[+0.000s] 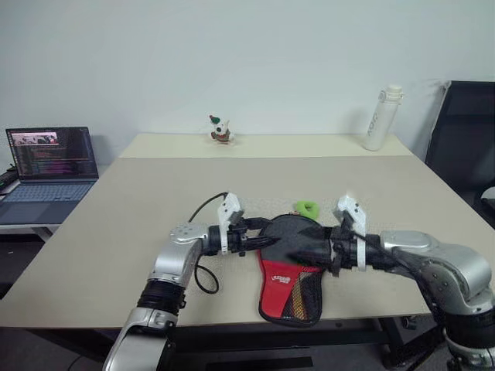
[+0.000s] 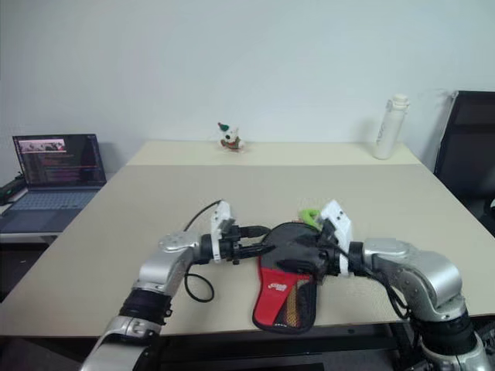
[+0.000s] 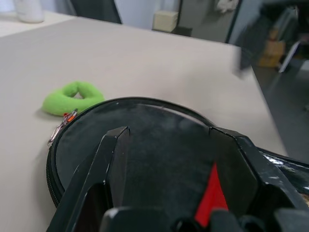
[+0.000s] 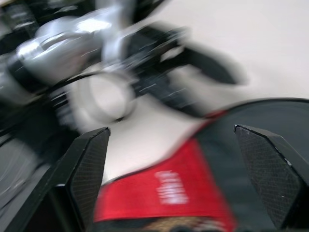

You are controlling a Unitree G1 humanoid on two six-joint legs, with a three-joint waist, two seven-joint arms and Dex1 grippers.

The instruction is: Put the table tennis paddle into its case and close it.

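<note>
The case (image 1: 290, 267) lies flat near the table's front edge, its black round part away from me and its red panel with mesh and white logo toward me. The paddle is hidden. My left gripper (image 1: 263, 232) points right at the left rim of the round part. In the left wrist view its fingers (image 3: 116, 145) stand apart over the black fabric, so it is open. My right gripper (image 1: 325, 246) comes in from the right, just above the case. Its fingers (image 4: 91, 159) are spread wide over the red panel, holding nothing.
A small green ring (image 1: 307, 207) lies just beyond the case. At the table's far edge stand a white bottle (image 1: 383, 117) and a small toy figure (image 1: 220, 130). An open laptop (image 1: 50, 166) sits on a side table to the left, and a black chair (image 1: 464, 147) stands to the right.
</note>
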